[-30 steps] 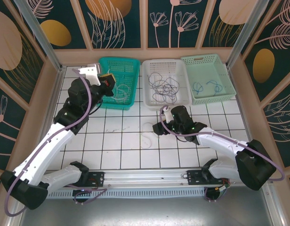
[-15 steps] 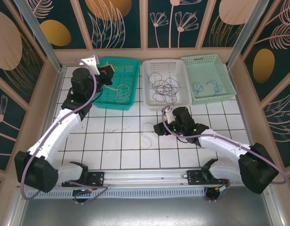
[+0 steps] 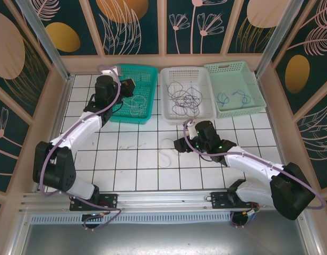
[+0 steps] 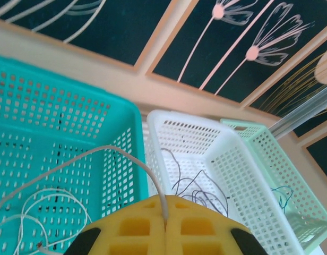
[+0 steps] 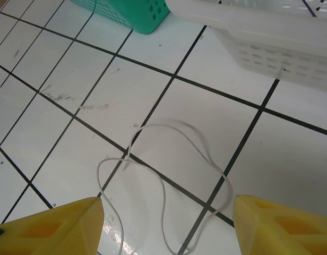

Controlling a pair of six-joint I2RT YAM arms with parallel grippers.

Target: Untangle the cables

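Over the teal basket [image 3: 147,90], left gripper [image 4: 164,228] advanced, pinching white cable [image 4: 108,147]; right gripper [image 5: 166,204] stays open.

Table [image 3: 131,159]: glossy white tiles, dark grout, scuffed in front of the teal basket.
White basket [image 4: 179,133]: perforated moulded plastic, slight sheen. The teal basket [image 4: 52,133] to its left and the pale green basket [image 3: 243,66] to its right are the same.
Pale cable [image 4: 153,183]: thin, smooth sheath.
Pads [image 4: 137,228] of the left gripper [image 4: 165,227] and right gripper [image 5: 166,212]: yellow, matt, cellular plastic.
Walls [image 3: 163,26] behind the white basket: wood framing, matt printed panels.
Rail [image 3: 163,197]: brushed metal.
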